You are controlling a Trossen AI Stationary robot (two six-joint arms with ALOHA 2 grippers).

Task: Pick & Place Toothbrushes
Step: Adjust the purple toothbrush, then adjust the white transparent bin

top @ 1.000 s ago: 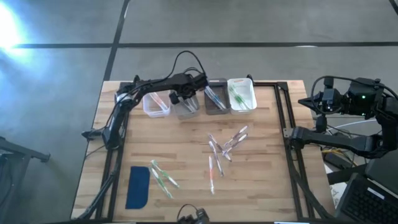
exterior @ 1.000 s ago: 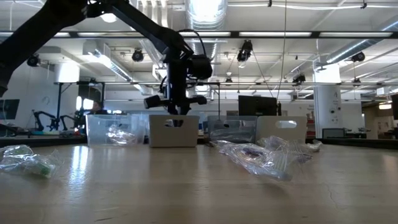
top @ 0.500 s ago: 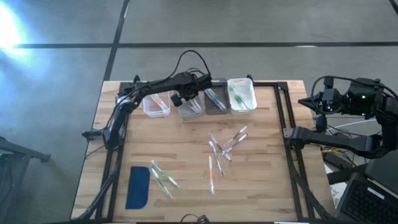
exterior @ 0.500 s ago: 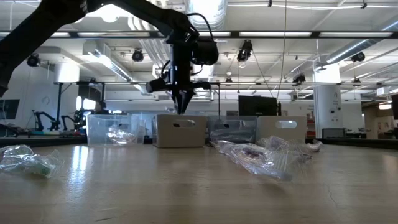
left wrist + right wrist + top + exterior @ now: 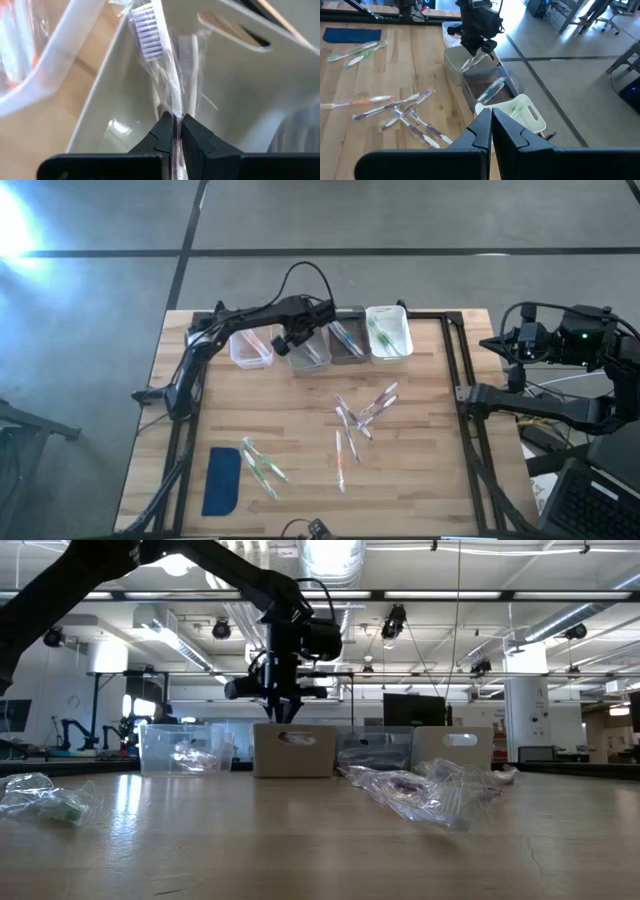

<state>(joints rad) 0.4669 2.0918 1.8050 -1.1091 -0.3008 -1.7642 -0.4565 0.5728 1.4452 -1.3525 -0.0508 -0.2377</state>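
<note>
Fingers (image 5: 162, 131) of left gripper (image 5: 175, 125) clamped on wrapped white toothbrush (image 5: 152, 47).
Bristle end sticking out past fingertips, over pale rectangular plastic bin (image 5: 240, 95); no readable writing.

L arm reaching fwd, hand (image 5: 297, 340) pinched tight | R arm parked at side, hand (image 5: 490, 131) closed

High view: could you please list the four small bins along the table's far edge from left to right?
Clear plastic bin → pale translucent bin under the left end effector → dark grey bin → white bin with green toothbrushes.
</note>
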